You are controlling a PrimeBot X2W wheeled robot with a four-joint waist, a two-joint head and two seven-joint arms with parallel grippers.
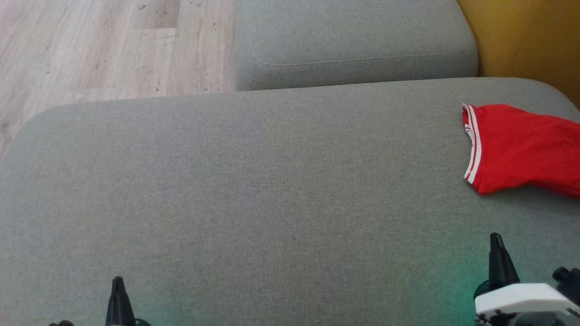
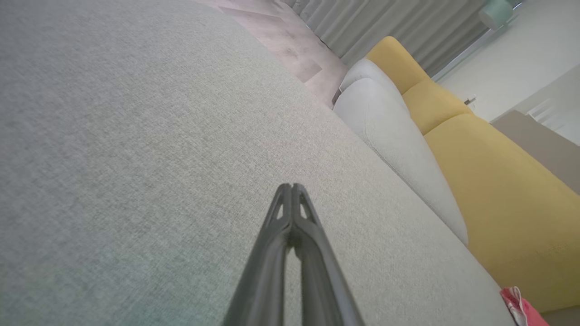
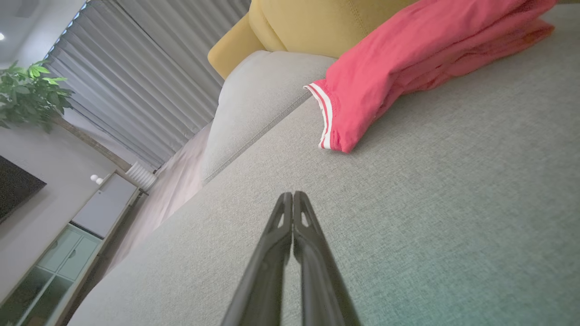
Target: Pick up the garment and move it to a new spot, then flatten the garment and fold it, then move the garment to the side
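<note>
A red fabric garment with a white-striped hem point(image 1: 521, 149) lies on the far right of a broad grey woven sofa seat cushion point(image 1: 272, 190), running off the right edge of the head view. Its striped hem faces the middle of the cushion. In the right wrist view it lies in stacked layers, its far side near the mustard-yellow sofa back point(image 1: 530, 40).

The right end effector point(image 1: 495, 236) sits low at the right, clenched, its two dark fingers pressed together and gripping nothing. The garment lies ahead of it and a little to its right, apart from it, with bare cushion between.

The left end effector point(image 1: 118, 280) is at the lower left, likewise clenched and empty, well apart from the garment across the cushion.

A second grey cushion point(image 1: 353, 45) adjoins the far edge, beside pale wood-plank flooring point(image 1: 90, 50).
</note>
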